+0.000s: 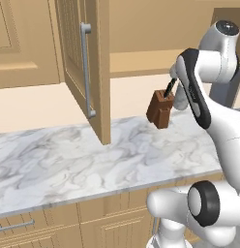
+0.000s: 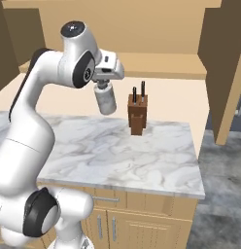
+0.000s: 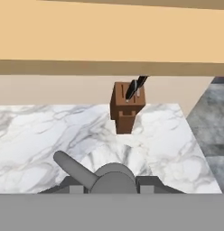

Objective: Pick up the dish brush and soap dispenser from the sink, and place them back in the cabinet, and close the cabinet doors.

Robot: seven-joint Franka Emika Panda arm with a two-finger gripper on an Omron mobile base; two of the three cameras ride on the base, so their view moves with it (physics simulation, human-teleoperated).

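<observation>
My gripper (image 2: 103, 85) is shut on the soap dispenser (image 2: 106, 101), a grey-white marbled bottle that hangs tilted above the marble counter (image 2: 117, 151). In the hand view its grey pump top (image 3: 111, 178) sits between my fingertips (image 3: 147, 188), spout pointing left. The bottle (image 1: 180, 100) peeks out behind my forearm in the left base view. The cabinet shelf (image 2: 161, 65) lies just ahead and a little above the bottle. Both cabinet doors stand open: the left door (image 1: 85, 68) and the right door (image 2: 229, 63). The dish brush and the sink are out of view.
A brown knife block (image 2: 138, 114) with black handles stands on the counter right of the bottle, below the shelf edge (image 3: 109, 67). The open left door juts out over the counter (image 1: 93, 160). Tan drawer fronts (image 1: 25, 225) run below.
</observation>
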